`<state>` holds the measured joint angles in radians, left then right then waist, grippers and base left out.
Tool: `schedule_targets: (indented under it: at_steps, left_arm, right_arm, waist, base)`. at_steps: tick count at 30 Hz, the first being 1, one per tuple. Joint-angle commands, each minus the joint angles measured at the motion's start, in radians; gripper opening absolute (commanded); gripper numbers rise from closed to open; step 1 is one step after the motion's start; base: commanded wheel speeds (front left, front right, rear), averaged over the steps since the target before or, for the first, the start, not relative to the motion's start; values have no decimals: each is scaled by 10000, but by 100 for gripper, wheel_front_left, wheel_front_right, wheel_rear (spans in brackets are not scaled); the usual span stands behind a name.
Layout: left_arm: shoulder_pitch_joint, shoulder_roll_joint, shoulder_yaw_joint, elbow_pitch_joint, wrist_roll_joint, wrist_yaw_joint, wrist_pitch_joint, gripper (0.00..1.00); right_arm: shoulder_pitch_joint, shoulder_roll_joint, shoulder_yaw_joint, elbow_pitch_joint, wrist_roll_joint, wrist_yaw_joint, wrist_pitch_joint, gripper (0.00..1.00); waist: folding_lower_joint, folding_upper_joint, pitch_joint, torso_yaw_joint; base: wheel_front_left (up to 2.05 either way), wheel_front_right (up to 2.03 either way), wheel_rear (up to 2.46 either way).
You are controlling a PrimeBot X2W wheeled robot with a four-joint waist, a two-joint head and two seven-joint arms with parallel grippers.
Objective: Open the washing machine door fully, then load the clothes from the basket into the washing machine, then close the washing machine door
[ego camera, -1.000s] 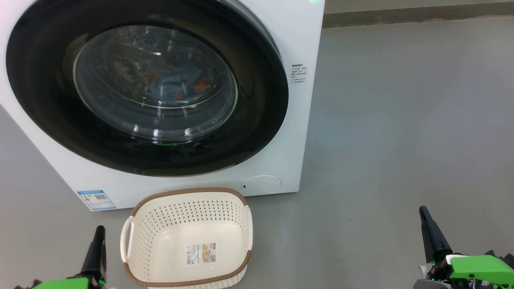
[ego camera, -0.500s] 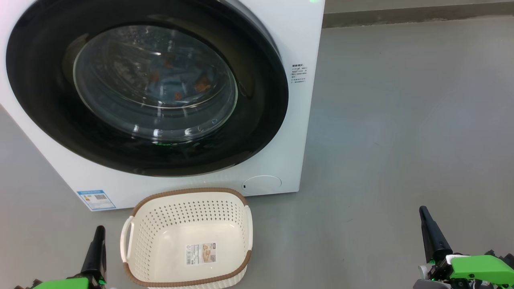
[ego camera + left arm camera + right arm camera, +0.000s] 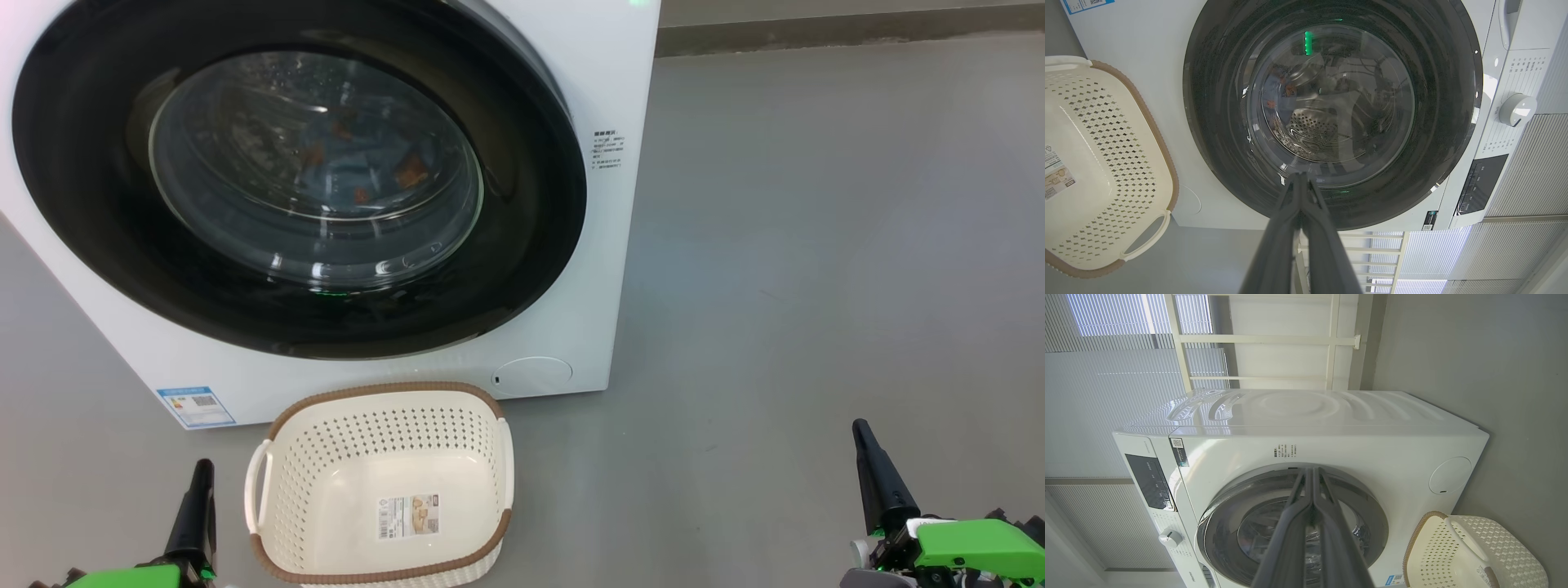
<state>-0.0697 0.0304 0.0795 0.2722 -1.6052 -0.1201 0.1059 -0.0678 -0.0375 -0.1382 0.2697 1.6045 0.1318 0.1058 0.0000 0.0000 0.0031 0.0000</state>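
Observation:
The white washing machine (image 3: 620,82) stands ahead on the left with the washing machine door (image 3: 506,269), a glossy black ring round a glass bowl, lying flat against its front. Through the glass I see the clothes (image 3: 408,171), blue fabric with orange-brown figures, inside the drum. The basket (image 3: 384,392) sits on the floor before the machine, with just a label sticker on its bottom. My left gripper (image 3: 202,465) is shut beside the basket's left handle. My right gripper (image 3: 859,426) is shut far to the right. Both hold nothing. In the wrist views the left gripper (image 3: 1300,175) and right gripper (image 3: 1312,470) point at the door.
A round lower hatch (image 3: 532,376) and a blue label (image 3: 196,406) mark the machine's lower front. A control knob (image 3: 1517,109) sits on the panel beside the door. Open grey floor (image 3: 816,245) stretches to the right, ending at a wall base (image 3: 816,28).

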Motion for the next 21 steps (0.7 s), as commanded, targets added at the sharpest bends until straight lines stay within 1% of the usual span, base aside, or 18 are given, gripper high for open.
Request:
schedule_targets:
  at_steps: [1,21]
  left_arm:
    - [-383,198,340,-269,-36,-106,71,0]
    - [-383,198,340,-270,-36,-106,71,0]
  right_arm:
    - [-401,-127,244,-249,42,-11,75,0]
    - [-401,-127,244,-249,42,-11,74,0]
  waist:
    - [0,0,0,0]
    - [0,0,0,0]
  base:
    - [0,0,0]
    - [0,0,0]
